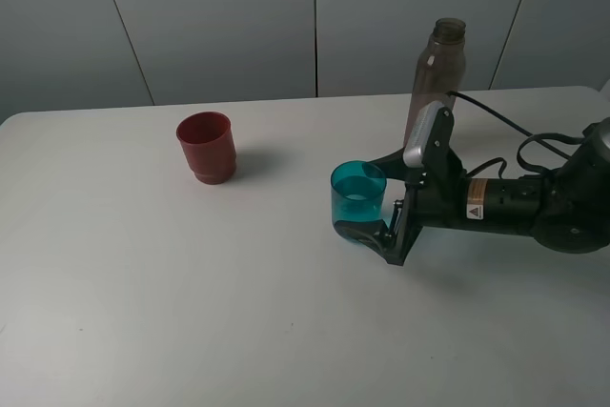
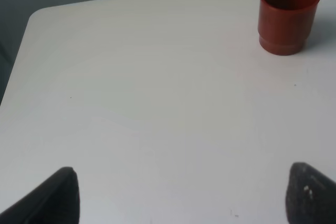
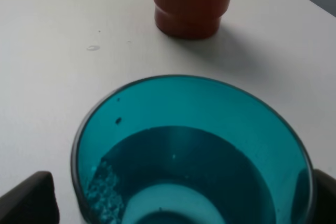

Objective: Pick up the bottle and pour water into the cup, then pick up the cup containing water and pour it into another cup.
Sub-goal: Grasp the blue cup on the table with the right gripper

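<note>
**A:** Tumbler position?

**B:** Teal tumbler (image 1: 358, 199) upright on the white surface (image 1: 143, 312), right of centre in the high view. Water fills its lower part. Small bubbles sit at one edge of the waterline in the right wrist view.

**A:** Right jaws?

**B:** Right jaws spread wide, one finger on each side of the tumbler, low near its base. In the wrist view one finger sits hard by the rim. The other has a strip of surface showing between it and the tumbler wall. They straddle the tumbler without clamping it.

**A:** What crowds it?

**B:** Bottle (image 1: 437, 69), smoky brown, uncapped, upright just behind the right arm (image 1: 515, 202), near the wrist camera housing. Cannot tell whether they touch. A black cable (image 1: 496, 119) runs over the surface from beside the bottle back to the arm.

**A:** Red cup?

**B:** Red cup (image 1: 205, 147) upright, mouth up, well apart from the tumbler, to the left and a little farther back. Bare surface lies between the two. One small wet mark (image 3: 93, 48) on the surface near the red cup.

**A:** Left side?

**B:** Left jaws show only in the left wrist view. Fingertips (image 2: 58, 198) far apart, holding nothing, above the surface. The red cup is ahead of them, off to one side, well apart.
</note>
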Controlling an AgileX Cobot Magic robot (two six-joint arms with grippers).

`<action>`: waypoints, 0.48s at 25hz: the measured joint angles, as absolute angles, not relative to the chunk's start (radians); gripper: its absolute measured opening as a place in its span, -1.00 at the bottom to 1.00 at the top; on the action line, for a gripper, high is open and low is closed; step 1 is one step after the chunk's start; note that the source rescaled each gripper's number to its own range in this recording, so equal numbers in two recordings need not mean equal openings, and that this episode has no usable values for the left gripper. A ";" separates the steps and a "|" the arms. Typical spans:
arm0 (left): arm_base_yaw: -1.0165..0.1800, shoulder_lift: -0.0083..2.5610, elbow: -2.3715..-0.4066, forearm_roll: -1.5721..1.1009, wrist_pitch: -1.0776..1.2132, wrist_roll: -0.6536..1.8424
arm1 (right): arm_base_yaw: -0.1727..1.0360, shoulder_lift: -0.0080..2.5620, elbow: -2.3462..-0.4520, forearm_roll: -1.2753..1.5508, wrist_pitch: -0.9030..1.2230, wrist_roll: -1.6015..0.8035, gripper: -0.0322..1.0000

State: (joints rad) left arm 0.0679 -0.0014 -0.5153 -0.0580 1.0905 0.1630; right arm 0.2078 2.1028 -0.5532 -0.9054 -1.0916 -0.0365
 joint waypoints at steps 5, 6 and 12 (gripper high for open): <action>0.068 -0.001 -0.515 -0.058 1.090 0.163 | 0.213 2.103 -0.553 -0.905 -1.094 -0.034 1.00; 0.068 -0.001 -0.515 -0.058 1.090 0.163 | 0.213 2.103 -0.553 -0.903 -1.099 -0.029 1.00; 0.068 -0.001 -0.515 -0.058 1.090 0.163 | 0.223 2.103 -0.571 -0.902 -1.117 0.082 1.00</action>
State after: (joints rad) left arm 0.0679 -0.0014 -0.5153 -0.0580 1.0905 0.1630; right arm 0.2227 2.1028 -0.5714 -0.9020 -1.1172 0.0818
